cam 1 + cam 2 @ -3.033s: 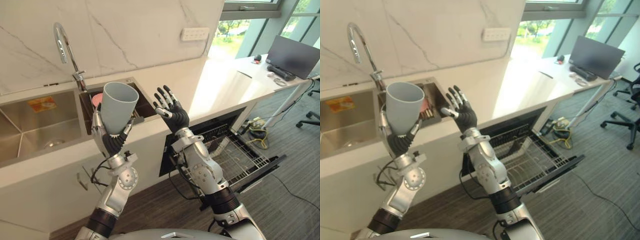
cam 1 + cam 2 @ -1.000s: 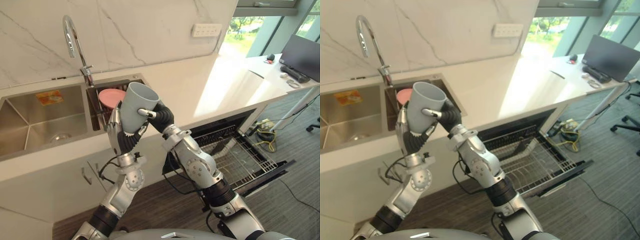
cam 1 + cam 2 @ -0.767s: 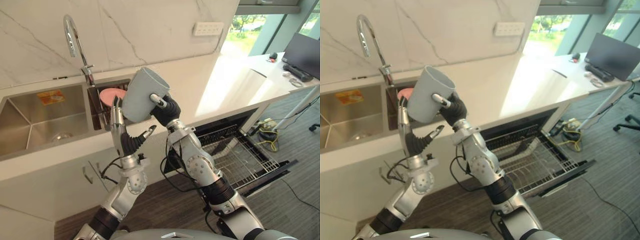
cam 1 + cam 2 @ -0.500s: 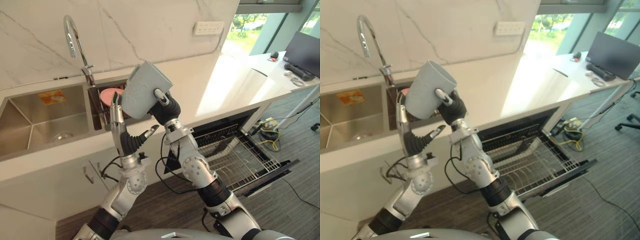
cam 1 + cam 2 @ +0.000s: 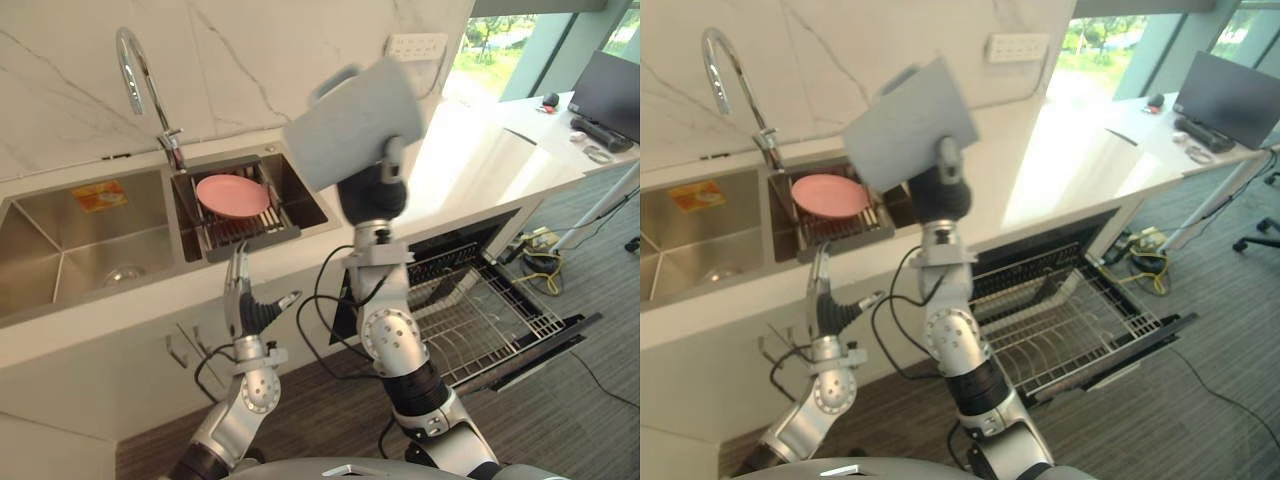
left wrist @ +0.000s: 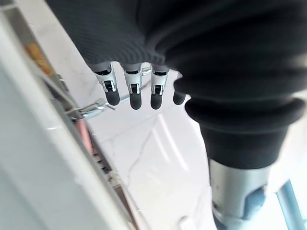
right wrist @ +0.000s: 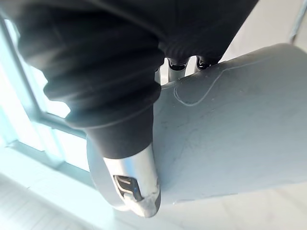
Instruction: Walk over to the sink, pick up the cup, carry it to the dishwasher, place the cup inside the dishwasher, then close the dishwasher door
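Fingers [image 5: 393, 158] of the right hand [image 5: 372, 192] clasp the cup [image 5: 350, 122], tipped on its side high over the bench [image 5: 470, 160]; open dishwasher rack [image 5: 480, 315] lies below, to its right.

A smooth, matt grey cup [image 5: 350, 120], seemingly plastic, is gripped in the right hand [image 5: 372, 195] with its dark ribbed cover. Left of and below the hand: brushed steel sink [image 5: 60, 250], polished chrome tap [image 5: 135, 75], glossy pink plate [image 5: 232, 192]. Right of the hand: metal wire dishwasher rack [image 5: 480, 310].
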